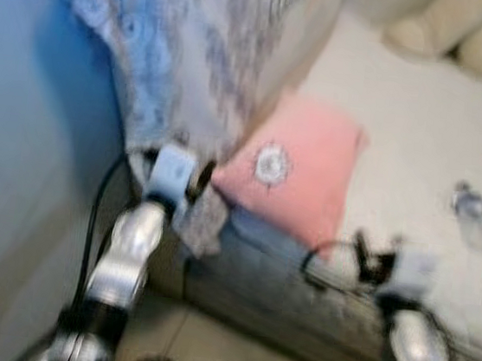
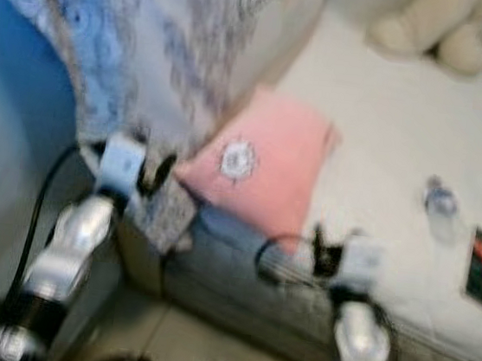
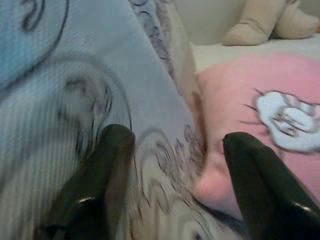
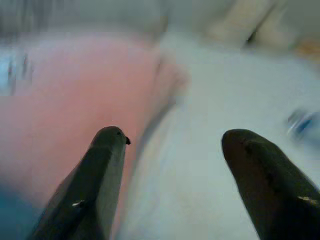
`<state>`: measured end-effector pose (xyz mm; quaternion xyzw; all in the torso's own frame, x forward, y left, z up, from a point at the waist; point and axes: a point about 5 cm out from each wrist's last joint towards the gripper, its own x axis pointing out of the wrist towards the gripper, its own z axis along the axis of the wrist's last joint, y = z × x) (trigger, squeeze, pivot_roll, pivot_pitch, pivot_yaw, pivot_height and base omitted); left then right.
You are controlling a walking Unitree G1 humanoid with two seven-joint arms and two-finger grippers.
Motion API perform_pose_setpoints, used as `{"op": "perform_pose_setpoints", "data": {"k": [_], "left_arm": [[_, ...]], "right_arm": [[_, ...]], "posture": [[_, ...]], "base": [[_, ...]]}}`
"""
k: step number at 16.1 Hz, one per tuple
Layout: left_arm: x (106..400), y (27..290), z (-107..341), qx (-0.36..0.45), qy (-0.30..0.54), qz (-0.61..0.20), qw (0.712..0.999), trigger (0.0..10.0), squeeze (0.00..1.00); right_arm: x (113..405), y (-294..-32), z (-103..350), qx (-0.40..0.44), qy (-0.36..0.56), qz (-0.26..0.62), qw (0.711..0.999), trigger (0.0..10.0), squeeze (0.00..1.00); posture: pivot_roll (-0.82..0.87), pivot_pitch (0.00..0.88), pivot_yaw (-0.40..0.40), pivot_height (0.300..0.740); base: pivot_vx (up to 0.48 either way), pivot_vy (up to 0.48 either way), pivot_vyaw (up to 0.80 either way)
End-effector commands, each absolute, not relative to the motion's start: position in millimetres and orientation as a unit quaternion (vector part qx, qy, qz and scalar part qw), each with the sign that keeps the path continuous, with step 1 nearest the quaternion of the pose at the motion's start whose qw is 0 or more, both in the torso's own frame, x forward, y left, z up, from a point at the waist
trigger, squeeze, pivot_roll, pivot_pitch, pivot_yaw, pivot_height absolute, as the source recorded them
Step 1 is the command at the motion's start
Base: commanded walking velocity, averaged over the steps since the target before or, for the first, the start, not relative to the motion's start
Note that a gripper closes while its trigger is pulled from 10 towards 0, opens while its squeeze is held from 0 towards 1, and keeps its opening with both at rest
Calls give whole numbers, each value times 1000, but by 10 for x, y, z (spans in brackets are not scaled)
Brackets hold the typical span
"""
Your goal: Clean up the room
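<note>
Pink square cushion [image 1: 298, 174] lies on white bed [image 1: 420, 140], near edge. Left claw [image 3: 175, 150] spread wide against hanging blue-grey patterned blanket [image 1: 195, 45]; right claw [image 4: 172, 142] wide, near cushion.

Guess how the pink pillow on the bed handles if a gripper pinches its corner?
Pink pillow looks soft and puffy, so it would probably sag and fold. Likely light for its bulk. Its fabric should grip fine; it rests against the patterned blanket, which may drag.

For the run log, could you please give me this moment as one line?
left gripper: open, at blue patterned blanket | right gripper: open, over bed by pink pillow | bottle on bed
</note>
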<state>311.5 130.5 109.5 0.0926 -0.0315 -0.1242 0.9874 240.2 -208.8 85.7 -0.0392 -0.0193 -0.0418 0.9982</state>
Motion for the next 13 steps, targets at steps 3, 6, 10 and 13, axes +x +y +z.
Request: {"op": "perform_pose_setpoints", "data": {"k": [3, 6, 10, 13], "left_arm": [[2928, 1227, 1009, 58, -37, -141, 988, 10000, 1000], [3025, 1367, 942, -3, 10, -80, 997, 10000, 0], [3094, 1288, 989, -48, 15, -83, 995, 10000, 0], [3142, 1316, 953, -50, 26, -89, 994, 10000, 0]], "right_arm": [[2340, -2124, 952, -58, -37, -46, 997, 10000, 0], [2383, -2326, 926, -7, -30, -141, 989, 10000, 0], [2423, -2334, 890, 5, -26, -156, 987, 10000, 0], [2438, -2292, 900, 17, -33, -140, 989, 10000, 0]], "posture": [[-90, 0, -32, 740], [-92, 0, -24, 740], [-112, 0, 1, 740], [-126, 0, 11, 740]], "base": [[0, 0, 0], [0, -154, 0], [0, -453, 0], [0, -426, 0]]}}
